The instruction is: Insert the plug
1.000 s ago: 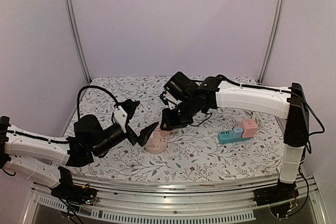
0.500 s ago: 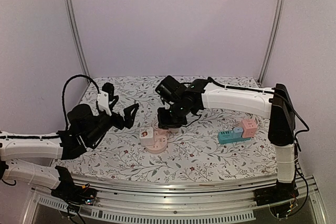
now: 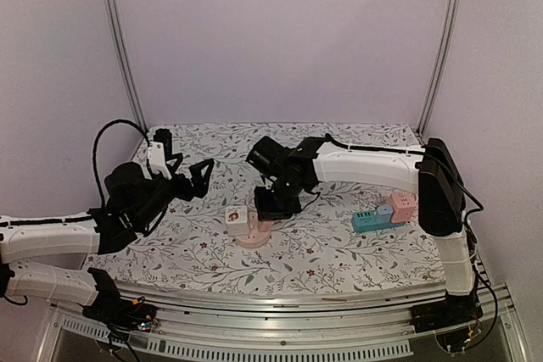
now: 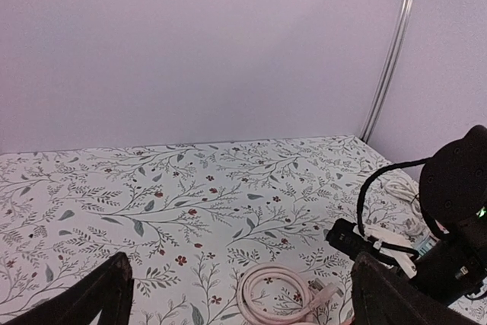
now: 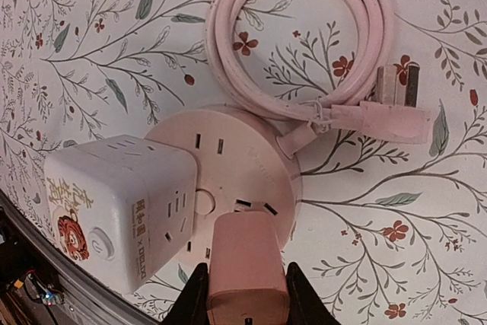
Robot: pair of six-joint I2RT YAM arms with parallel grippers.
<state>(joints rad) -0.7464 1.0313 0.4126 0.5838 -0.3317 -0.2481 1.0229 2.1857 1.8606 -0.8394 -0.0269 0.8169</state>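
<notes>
In the right wrist view my right gripper point(image 5: 244, 288) is shut on a pink plug block point(image 5: 243, 260). The block is over the near rim of the round pink socket hub point(image 5: 243, 165), right beside two slanted slots point(image 5: 255, 206). Its prongs are hidden, so I cannot tell whether they are in. A white cube adapter point(image 5: 122, 207) sits on the hub's left side. From above, the right gripper point(image 3: 276, 203) is at the hub point(image 3: 253, 233), and my left gripper point(image 3: 200, 177) stands open well to the left, holding nothing.
A coiled pink cable point(image 5: 304, 36) with its own plug point(image 5: 396, 104) lies just behind the hub; the coiled cable point(image 4: 278, 294) also shows in the left wrist view. A blue and pink power strip point(image 3: 380, 219) lies to the right. Side poles and walls border the table.
My left arm has pulled back to the left, away from the hub, uncovering the white cube. My right gripper has moved down over the hub with the pink plug.
</notes>
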